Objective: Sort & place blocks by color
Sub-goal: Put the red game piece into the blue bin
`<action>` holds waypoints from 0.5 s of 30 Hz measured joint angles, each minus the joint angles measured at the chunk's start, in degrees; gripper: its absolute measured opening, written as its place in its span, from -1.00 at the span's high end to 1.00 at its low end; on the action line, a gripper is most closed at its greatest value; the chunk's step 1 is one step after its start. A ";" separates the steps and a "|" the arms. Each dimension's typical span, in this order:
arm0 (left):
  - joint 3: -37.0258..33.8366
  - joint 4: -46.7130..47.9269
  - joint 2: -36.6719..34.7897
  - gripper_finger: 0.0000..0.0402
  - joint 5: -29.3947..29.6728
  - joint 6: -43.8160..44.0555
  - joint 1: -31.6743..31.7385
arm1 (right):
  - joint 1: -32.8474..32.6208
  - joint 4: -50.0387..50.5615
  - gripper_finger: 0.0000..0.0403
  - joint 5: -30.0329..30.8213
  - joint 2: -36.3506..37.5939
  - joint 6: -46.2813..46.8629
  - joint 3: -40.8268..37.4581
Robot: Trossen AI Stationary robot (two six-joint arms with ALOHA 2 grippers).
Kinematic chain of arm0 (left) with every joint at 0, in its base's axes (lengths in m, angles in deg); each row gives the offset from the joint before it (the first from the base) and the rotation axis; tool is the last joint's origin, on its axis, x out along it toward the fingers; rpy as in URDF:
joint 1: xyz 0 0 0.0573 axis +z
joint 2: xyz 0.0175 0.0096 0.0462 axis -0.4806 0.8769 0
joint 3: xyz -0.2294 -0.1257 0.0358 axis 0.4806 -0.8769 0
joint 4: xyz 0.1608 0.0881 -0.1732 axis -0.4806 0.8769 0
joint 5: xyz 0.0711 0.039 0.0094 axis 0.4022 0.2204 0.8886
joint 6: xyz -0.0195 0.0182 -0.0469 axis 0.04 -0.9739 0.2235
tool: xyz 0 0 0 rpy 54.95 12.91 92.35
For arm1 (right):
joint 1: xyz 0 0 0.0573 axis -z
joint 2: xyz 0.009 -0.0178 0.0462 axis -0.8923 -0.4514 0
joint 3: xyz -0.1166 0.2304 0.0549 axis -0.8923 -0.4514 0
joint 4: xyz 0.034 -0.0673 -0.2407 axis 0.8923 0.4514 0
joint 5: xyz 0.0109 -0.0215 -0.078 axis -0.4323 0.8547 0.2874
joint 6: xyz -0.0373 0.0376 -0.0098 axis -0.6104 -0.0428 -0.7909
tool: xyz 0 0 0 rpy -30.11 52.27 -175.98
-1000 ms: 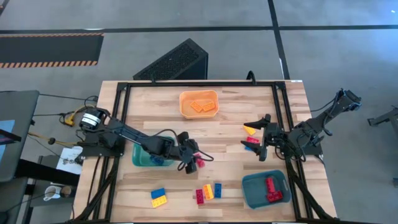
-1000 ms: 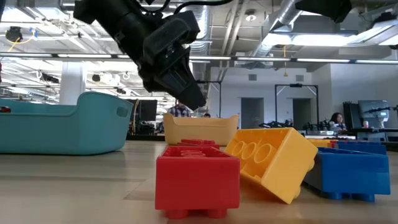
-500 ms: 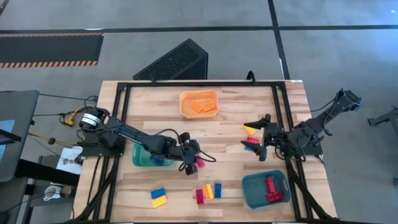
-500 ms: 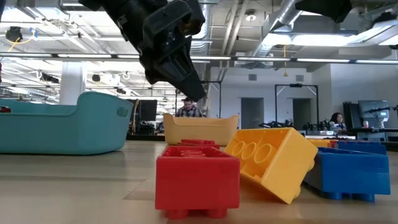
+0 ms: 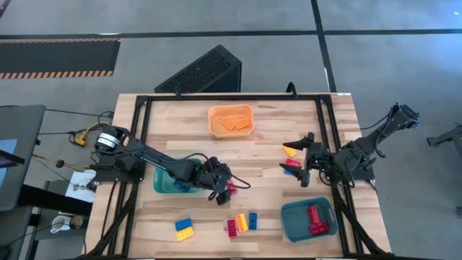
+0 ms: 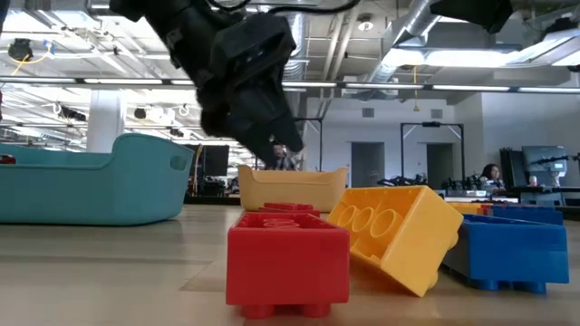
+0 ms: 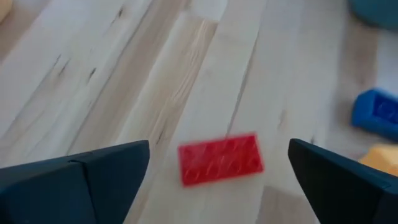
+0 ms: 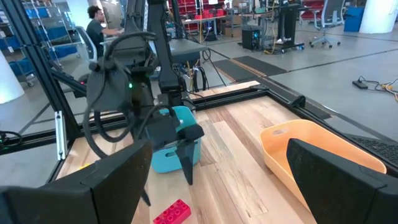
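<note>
My left gripper point(image 5: 220, 191) hangs open over the middle of the table, pointing slantwise down. A flat red block point(image 7: 221, 160) lies on the wood between and beyond its two fingers, untouched; in the high view this red block point(image 5: 232, 189) shows just right of the fingers. A blue block point(image 7: 376, 112) and a yellow block point(image 7: 380, 157) lie farther off. My right gripper point(image 5: 303, 165) waits open and level at the right, beside a yellow block point(image 5: 290, 151) and a red and blue pair point(image 5: 292, 167).
An orange bin point(image 5: 231, 120) stands at the far middle. One teal bin point(image 5: 167, 183) sits under my left arm, another teal bin point(image 5: 309, 220) with red blocks at the near right. Red point(image 6: 288, 258), yellow point(image 6: 399, 235) and blue point(image 6: 517, 249) blocks lie near the front edge.
My left gripper has rolled a little about its own line and its fingers have spread apart, staying over the same spot. The red block lies on the table beneath it. My right arm has kept still.
</note>
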 joint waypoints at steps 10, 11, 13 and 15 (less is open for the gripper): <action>0.05 -2.45 2.04 -0.90 -0.10 1.15 -0.15 | 0.00 -0.01 -0.96 0.00 0.02 -0.02 -0.01; 0.22 -3.80 2.81 -0.91 -0.58 1.15 -0.15 | 0.00 -0.01 -0.96 0.00 0.01 -0.02 -0.01; 0.08 -3.91 4.07 -0.93 -1.74 1.20 -0.15 | 0.00 -0.01 -0.96 0.00 0.02 -0.02 -0.01; 0.60 -4.32 5.89 -0.94 -2.58 1.18 -0.15 | 0.00 -0.01 -0.96 0.00 0.00 -0.02 -0.01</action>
